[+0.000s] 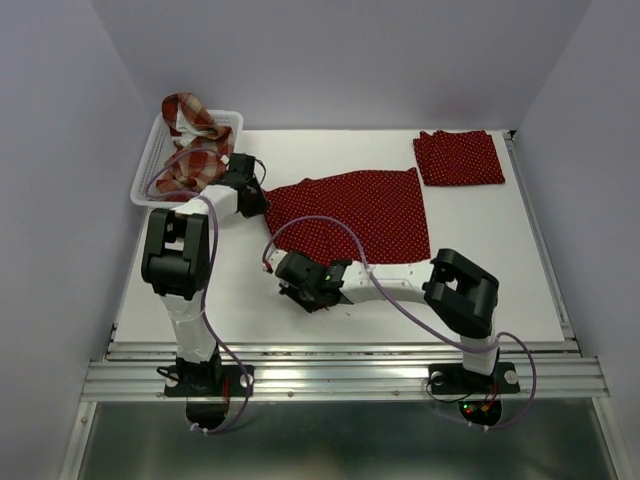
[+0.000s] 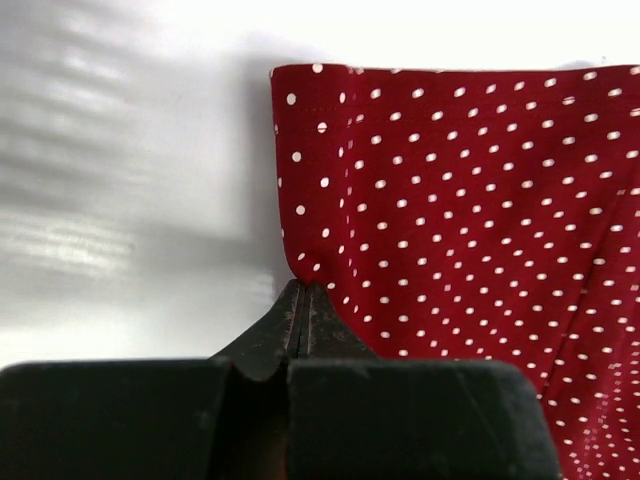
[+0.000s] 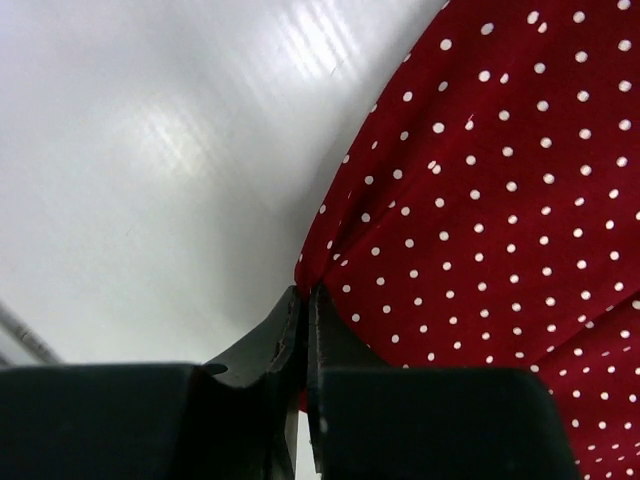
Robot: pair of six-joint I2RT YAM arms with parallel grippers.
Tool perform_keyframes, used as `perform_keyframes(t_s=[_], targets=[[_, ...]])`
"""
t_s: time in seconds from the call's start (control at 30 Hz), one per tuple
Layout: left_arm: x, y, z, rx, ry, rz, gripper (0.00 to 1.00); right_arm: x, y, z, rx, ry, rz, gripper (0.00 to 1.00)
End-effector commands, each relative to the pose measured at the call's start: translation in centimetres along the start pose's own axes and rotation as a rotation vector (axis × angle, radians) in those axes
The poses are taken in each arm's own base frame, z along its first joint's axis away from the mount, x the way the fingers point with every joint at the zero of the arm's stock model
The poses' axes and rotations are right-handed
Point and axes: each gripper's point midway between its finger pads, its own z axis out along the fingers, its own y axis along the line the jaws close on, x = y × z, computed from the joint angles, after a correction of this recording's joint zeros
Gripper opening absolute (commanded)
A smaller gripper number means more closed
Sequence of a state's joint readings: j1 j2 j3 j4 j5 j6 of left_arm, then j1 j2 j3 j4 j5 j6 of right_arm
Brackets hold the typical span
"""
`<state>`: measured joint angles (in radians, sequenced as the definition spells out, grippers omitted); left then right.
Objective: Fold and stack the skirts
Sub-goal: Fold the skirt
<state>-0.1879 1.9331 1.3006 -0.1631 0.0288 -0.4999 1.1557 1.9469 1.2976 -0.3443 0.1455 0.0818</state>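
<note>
- Polka-dot skirt (image 1: 350,215) spread flat, table centre.
- Left gripper (image 2: 303,292) pressed together, pinching its 9 o'clock corner.
- Right gripper (image 3: 307,295) pinching its 7 o'clock edge, cloth puckered.
- Folded skirt (image 1: 458,157), same dots, at 1 o'clock.
- Plaid skirt (image 1: 195,150) heaped in basket (image 1: 148,165), 10 o'clock corner.

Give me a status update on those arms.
Left gripper shut on spread skirt. Right gripper shut on it too. Folded skirt far right; plaid skirt in basket.
</note>
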Motion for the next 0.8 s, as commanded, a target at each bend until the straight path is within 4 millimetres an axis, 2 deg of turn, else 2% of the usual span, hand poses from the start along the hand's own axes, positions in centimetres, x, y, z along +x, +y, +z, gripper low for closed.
perform_keyframes(t_s=[0.0,0.03,0.13,0.23,0.33,0.37,0.43,0.47,0.5,0.57,0.6,0.67,0.7,0.73,0.77], targets=[[-2.7,-1.1,-3.8,0.043,-0.105,-0.028,0.0,-0.9,3.1,-4.1,-0.157,-0.051,-0.01,0.01],[-3.2,-1.3,-4.7,0.054,-0.125,-0.03,0.0,-2.5,3.2,-5.5,-0.167,-0.113,0.006,0.01],[-4.6,-1.3,-6.3,0.029,-0.174,-0.038,0.0,-4.6,3.3,-7.8,-0.183,-0.204,0.051,0.01],[-6.1,-2.2,-7.9,0.056,-0.211,-0.047,0.0,-4.8,2.3,-8.3,-0.135,-0.222,0.078,0.01],[-7.7,-4.3,-9.5,0.121,-0.257,-0.042,0.0,-4.9,0.8,-8.9,-0.096,-0.236,0.144,0.01],[-7.8,-5.4,-9.8,0.142,-0.264,-0.022,0.0,-4.7,0.3,-9.0,-0.09,-0.229,0.183,0.01],[-9.0,-7.6,-11.0,0.176,-0.305,0.006,0.0,-4.6,-2.0,-9.6,-0.036,-0.233,0.251,0.01],[-8.6,-9.5,-11.4,0.201,-0.309,0.039,0.0,-4.1,-2.9,-9.7,-0.008,-0.23,0.287,0.01],[-9.4,-11.1,-12.0,0.226,-0.333,0.054,0.0,-4.1,-4.5,-10.5,0.018,-0.245,0.325,0.01],[-9.6,-13.3,-12.5,0.259,-0.34,0.078,0.0,-3.7,-6.1,-11.3,0.047,-0.25,0.382,0.01],[-9.9,-15.5,-13.7,0.298,-0.356,0.095,0.0,-3.0,-7.0,-11.5,0.075,-0.243,0.404,0.01],[-9.9,-17.0,-13.1,0.291,-0.356,0.112,0.0,-2.5,-8.8,-12.9,0.114,-0.259,0.457,0.01],[-9.9,-18.7,-13.3,0.305,-0.361,0.134,0.0,-1.7,-9.6,-13.6,0.14,-0.261,0.476,0.0],[-9.9,-19.6,-13.3,0.316,-0.364,0.145,0.0,-1.4,-9.9,-13.9,0.148,-0.261,0.496,0.01],[-10.7,-21.1,-14.3,0.349,-0.388,0.156,0.0,-0.9,-10.6,-14.1,0.164,-0.259,0.519,0.01]])
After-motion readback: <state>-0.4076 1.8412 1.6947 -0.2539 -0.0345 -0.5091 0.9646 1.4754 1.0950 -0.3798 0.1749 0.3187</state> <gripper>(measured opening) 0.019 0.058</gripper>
